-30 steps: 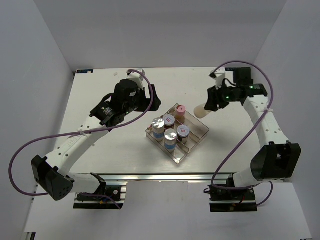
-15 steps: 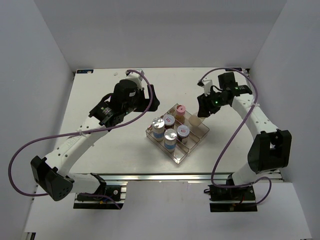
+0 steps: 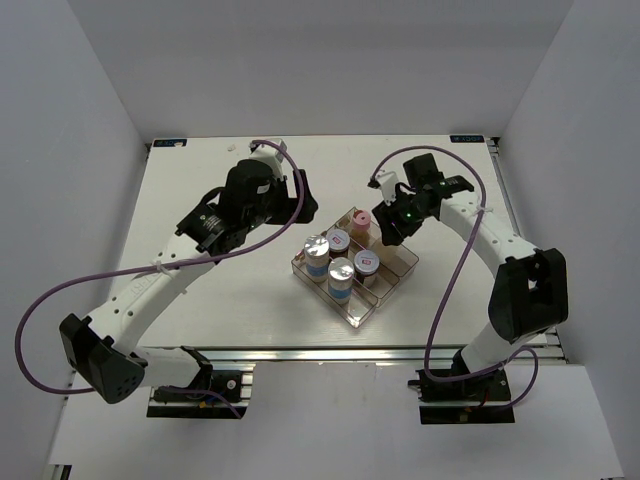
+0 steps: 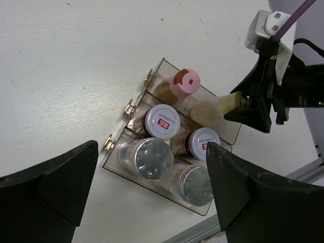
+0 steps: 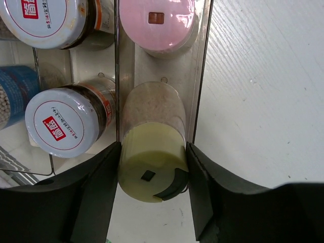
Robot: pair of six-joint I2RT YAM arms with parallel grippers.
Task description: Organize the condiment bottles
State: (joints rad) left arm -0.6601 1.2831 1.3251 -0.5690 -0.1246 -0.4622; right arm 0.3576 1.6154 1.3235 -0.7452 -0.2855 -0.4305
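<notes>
My right gripper [image 5: 152, 174] is opening around the yellow-capped cream jar [image 5: 151, 164] in the tray's far-right lane, just behind the pink-capped jar [image 5: 157, 23]; it also shows in the left wrist view [image 4: 229, 103]. The clear divided tray [image 3: 398, 274] holds the pink-capped jar [image 3: 360, 219], two brown jars with red-marked lids [image 3: 338, 240] [image 3: 366, 262] and two silver-capped jars [image 3: 317, 247] [image 3: 341, 270]. My left gripper [image 4: 152, 202] is open and empty, high above the tray's left side.
The tray has brass knobs [image 4: 129, 108] on its left end. The table's near edge [image 4: 298, 172] runs close to the tray's front corner. Bare white tabletop [image 3: 220, 290] lies left of the tray.
My right gripper has carried the yellow-capped jar leftward from beside the tray into its far-right lane. The left arm has not moved.
</notes>
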